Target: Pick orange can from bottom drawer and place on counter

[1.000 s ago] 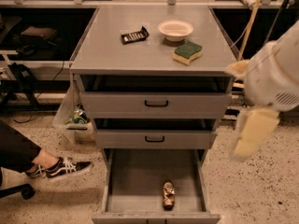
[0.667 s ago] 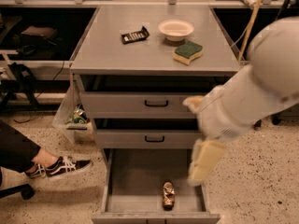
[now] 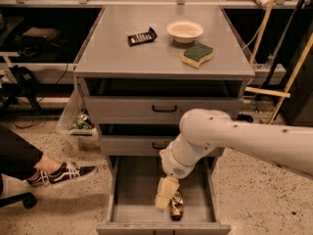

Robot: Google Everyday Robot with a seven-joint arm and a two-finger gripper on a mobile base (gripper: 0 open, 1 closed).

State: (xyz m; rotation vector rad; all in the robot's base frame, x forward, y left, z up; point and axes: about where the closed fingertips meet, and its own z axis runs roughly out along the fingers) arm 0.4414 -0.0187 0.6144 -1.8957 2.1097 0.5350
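Since the earlier frame the arm (image 3: 230, 136) has swung lower and further to the left as I see it; the gripper (image 3: 166, 195) now hangs inside the open bottom drawer (image 3: 132, 190), where before it was above the drawer's right side. The orange can (image 3: 176, 205) has not moved; it lies on the drawer's grey floor near the front edge, a little right of centre.

From the camera view, the gripper's cream tip points down and sits just left of the can, close enough that I cannot say whether they touch; it is fully open, and nothing shows the can lifted. The white wrist above it covers part of the middle drawer (image 3: 127, 145); the forearm runs off to the right edge of the view.

The top drawer (image 3: 122, 109) and the middle one both stand slightly pulled out, each with a black handle. On the counter (image 3: 146, 58) I see a pale bowl (image 3: 185, 31) toward the back, a green-and-yellow sponge (image 3: 197, 55) just in front of it to the right, and a dark flat packet (image 3: 142, 36) to the left of the bowl; all three are apart from one another. On the speckled floor to the left, a person's black-and-white shoe (image 3: 63, 174) rests near the cabinet.
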